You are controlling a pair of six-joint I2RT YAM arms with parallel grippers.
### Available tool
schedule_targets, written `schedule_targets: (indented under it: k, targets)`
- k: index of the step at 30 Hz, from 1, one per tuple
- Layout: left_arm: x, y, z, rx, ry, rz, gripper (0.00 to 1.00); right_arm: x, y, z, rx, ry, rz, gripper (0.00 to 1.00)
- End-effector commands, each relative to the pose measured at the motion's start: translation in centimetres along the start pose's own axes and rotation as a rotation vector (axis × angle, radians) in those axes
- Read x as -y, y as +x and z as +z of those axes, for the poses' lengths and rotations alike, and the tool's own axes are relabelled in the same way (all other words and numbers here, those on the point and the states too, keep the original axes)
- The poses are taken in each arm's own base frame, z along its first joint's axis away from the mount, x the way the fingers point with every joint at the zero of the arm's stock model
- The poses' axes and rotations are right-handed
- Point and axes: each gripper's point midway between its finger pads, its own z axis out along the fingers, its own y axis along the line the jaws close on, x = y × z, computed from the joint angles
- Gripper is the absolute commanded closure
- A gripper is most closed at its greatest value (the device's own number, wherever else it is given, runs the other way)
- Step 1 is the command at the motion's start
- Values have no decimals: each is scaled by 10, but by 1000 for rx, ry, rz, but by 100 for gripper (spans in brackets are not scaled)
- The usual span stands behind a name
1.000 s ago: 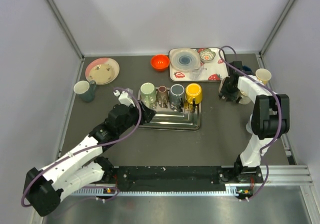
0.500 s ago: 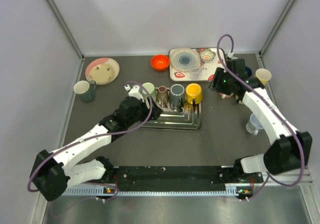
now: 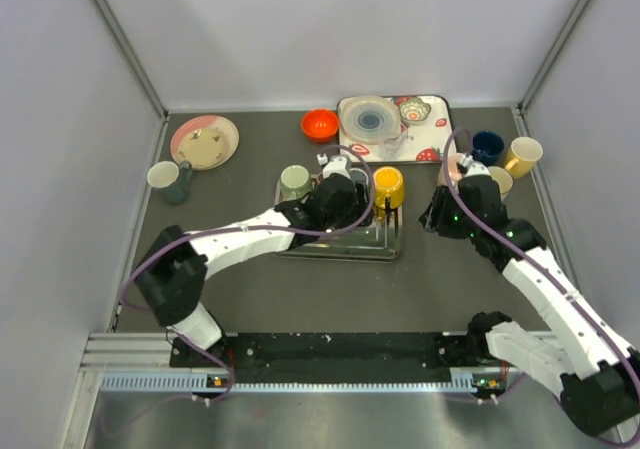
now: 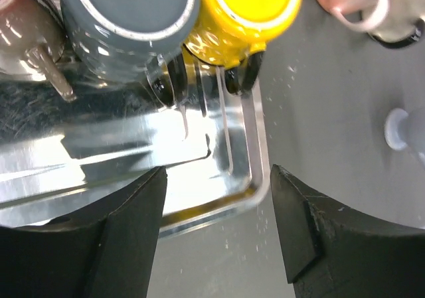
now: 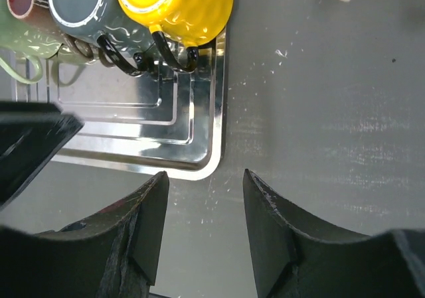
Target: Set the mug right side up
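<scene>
- Tabletop (image 3: 440, 279): set the turned mug down here, right of the tray (image 3: 360, 250).
- Tray: polished metal, probably slick, so lift rather than drag.
- Left hand (image 4: 216, 231): wide open, empty, above the tray just short of the grey mug (image 4: 126, 12) and yellow mug (image 4: 246, 6).
- Right hand (image 5: 204, 231): half open, empty, by the tray's right corner.
- Yellow mug, probably the target, stands bottom-up at the tray's far right: pinch its wall away from the handle, and lift before rotating.

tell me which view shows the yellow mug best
Right wrist: the yellow mug is close and sharp, its dimpled side and dark handle showing, though the frame cuts its top. Left wrist crops it more; top external shows it whole but small.
</scene>
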Motion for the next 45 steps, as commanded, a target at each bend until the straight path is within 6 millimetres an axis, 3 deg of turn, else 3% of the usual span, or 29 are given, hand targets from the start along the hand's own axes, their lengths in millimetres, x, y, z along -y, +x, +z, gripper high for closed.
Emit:
schedule_targets:
  k: [1,3,4,5,7,11,15,30,38,45]
  targets:
    - [3,-16,30,43,-76,-60,32,-7,-5,-15,80,-58,29,51]
    - [-11,-10,45,34,-159,-56,32,-7,-2,-17,85,-68,31,51]
    - [-6,-20,48,52,-166,-60,32,-8,-2,-18,86,-76,32,51]
    - [-18,-16,55,50,-227,-43,32,-9,-1,-19,84,-82,31,51]
    - [-16,-25,61,70,-251,-33,32,-11,0,-22,83,-102,35,51]
    - [-25,-25,76,46,-309,-2,33,-14,1,-26,86,-125,37,51]
    - [-29,-35,82,54,-342,-21,35,-16,0,-29,95,-140,30,51]
    - [-47,-30,103,-6,-402,-72,43,-22,3,-30,84,-174,28,50]
    - [-50,-27,104,-24,-399,-74,62,-22,5,-27,76,-179,33,50]
    - [-54,-22,103,-45,-395,-72,88,-21,8,-25,68,-176,35,51]
